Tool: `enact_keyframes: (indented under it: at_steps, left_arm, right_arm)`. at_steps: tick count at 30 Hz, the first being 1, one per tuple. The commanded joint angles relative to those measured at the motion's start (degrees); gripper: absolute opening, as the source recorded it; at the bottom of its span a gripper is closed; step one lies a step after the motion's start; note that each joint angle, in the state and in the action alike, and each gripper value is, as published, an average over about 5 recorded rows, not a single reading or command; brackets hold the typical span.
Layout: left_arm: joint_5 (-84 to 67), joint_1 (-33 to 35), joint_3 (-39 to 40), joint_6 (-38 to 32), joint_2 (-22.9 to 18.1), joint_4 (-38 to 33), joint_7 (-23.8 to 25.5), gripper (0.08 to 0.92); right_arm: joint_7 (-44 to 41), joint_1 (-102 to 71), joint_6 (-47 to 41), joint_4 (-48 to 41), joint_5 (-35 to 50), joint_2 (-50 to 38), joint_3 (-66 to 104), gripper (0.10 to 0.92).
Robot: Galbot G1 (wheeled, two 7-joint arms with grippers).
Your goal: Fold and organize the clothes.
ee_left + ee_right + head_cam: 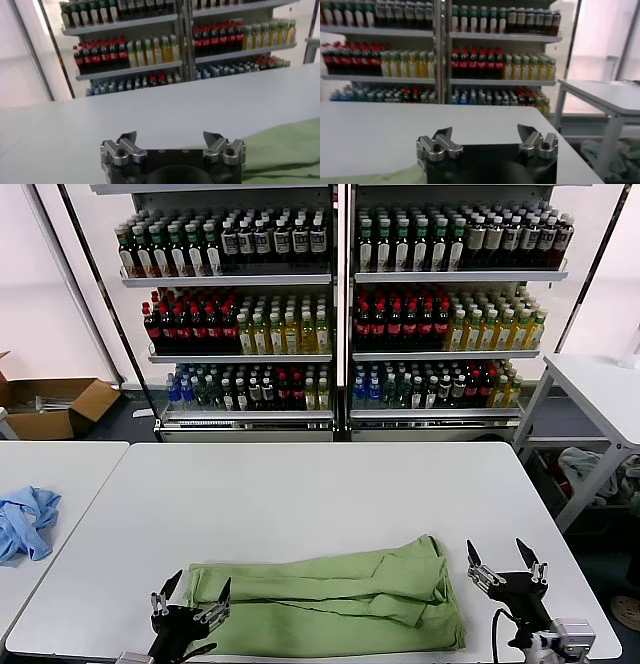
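Head view: you've got the green shirt (330, 599) lying flat near the front edge of the white surface (300, 494), already folded lengthwise into a wide band w/ layered flaps. Expect it to be light, soft and limp: it'll sag and unfold if lifted by one point, so take it at edges or corners, pinching through all layers.

Left hand (190, 596) hovers w/ fingers spread, empty, at the shirt's left end, approx over its edge. Right hand (502, 564) also spread and empty, just beside the right end, not touching.

Left wrist view shows green cloth off to one side of that hand; whether the fingertips touch fabric is hard to tell.

A blue garment (25, 524) sits well apart on the neighbouring surface.
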Motion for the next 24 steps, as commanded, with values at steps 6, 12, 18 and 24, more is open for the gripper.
enact_keyframes:
  at_steps: [6,12,18,24]
  left_arm:
    - [-8.3,-0.37,0.27,-8.78,-4.54,5.16,1.48,0.823]
    - [-9.72,-3.28,0.17,-6.79,-5.16,7.45,1.24,0.823]
    - [-10.59,-5.25,0.62,-6.99,-6.28,10.29,1.15,0.823]
    - [-10.92,-6.18,0.95,-7.65,-6.92,11.87,1.13,0.823]
  right_arm:
    - [-15.02,-10.43,10.81,-3.45,7.38,2.21,10.58,0.823]
    - [-13.36,-11.4,12.4,-5.08,3.88,3.19,11.57,0.823]
    - [-11.99,-12.7,13.24,-5.73,2.73,3.79,13.65,0.823]
    - [-10.13,-12.65,13.55,-5.63,1.91,4.47,13.94,0.823]
